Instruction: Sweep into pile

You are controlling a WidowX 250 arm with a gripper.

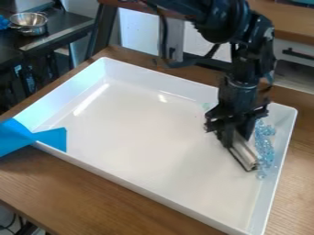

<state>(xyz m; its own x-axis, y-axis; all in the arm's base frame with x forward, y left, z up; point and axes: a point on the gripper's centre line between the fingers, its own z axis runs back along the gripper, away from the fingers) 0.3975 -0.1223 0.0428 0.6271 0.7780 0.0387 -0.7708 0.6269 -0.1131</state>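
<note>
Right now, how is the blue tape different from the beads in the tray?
The tape is strong, solid blue; the beads are pale and glassy. The tape is wide and flat; the beads are many tiny pieces. The tape goes over the rim at the picture's left; the beads lie inside the tray, mostly near its right wall. Both are blue.

So my black arm [211, 20] comes in at the top of the camera view, right of the middle, then bends over sharply. From there my wrist [244, 80] hangs pretty much straight down, cables looping alongside. Below it my pincer [238, 133] points down, leaning a little, fingers clamped around the sweeping tool [245, 153].
</note>
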